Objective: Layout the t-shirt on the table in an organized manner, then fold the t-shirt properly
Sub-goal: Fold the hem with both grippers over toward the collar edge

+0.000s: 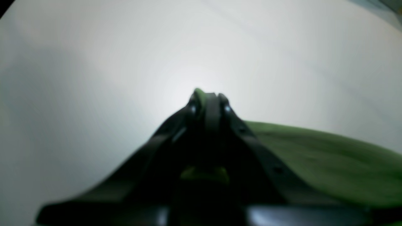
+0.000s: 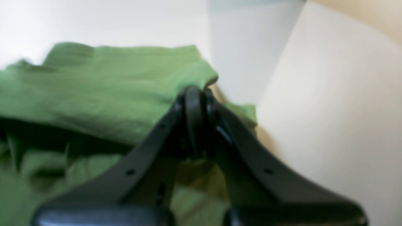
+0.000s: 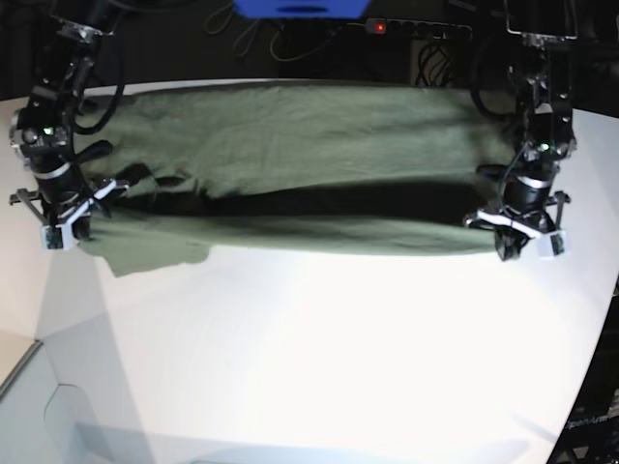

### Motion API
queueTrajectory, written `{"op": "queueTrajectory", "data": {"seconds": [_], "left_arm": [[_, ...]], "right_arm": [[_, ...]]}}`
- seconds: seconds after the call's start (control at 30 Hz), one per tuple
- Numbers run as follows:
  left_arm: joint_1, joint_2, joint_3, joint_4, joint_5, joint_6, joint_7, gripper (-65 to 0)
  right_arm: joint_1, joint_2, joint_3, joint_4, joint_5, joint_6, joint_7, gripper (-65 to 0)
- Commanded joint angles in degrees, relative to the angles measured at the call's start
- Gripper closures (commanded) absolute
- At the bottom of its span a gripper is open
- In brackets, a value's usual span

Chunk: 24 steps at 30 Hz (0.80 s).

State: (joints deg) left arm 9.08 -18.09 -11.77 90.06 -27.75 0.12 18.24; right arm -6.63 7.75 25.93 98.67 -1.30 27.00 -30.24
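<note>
The olive-green t-shirt (image 3: 309,145) stretches wide across the far half of the white table (image 3: 319,338), folded lengthwise with a dark shadow under its raised layer. My left gripper (image 3: 527,242) is at the shirt's right end and is shut on a pinch of the cloth. In the left wrist view the left gripper (image 1: 209,95) has green fabric between its tips, and the t-shirt (image 1: 329,163) trails off to its right. My right gripper (image 3: 68,227) holds the shirt's left end. In the right wrist view the right gripper (image 2: 194,94) is shut on a corner of the t-shirt (image 2: 110,88).
A power strip (image 3: 416,27) with a red light, a blue object (image 3: 300,8) and cables lie behind the table's far edge. The table's corner and edge (image 3: 39,338) run along the front left, and its curved edge falls away at the right.
</note>
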Motion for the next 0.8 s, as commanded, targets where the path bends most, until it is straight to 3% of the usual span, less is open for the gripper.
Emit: {"op": "queueTrajectory", "data": {"seconds": [0.0, 0.33, 0.57, 0.77], "left_arm": [[0.11, -0.77, -1.20, 2.29, 0.01, -0.08, -1.67, -0.2], [9.51, -0.77, -4.10, 8.62, 0.01, -0.08, -1.67, -0.2], [13.91, -1.21, -4.54, 8.44, 0.10, -0.08, -2.02, -0.2], [16.37, -0.77, -8.32, 8.71, 0.10, -0.08, -1.76, -0.2]], "right_arm": [[-0.18, 0.74, 0.22, 1.94, 0.82, -0.32, 1.71, 0.0], [-6.86, 0.82, -0.13, 3.79, 0.82, -0.24, 1.71, 0.0], [-7.12, 1.00, 0.13, -2.37, 0.82, -0.24, 1.89, 0.0], [-7.04, 0.91, 0.04, -7.64, 0.82, -0.24, 6.46, 0.0]]}}
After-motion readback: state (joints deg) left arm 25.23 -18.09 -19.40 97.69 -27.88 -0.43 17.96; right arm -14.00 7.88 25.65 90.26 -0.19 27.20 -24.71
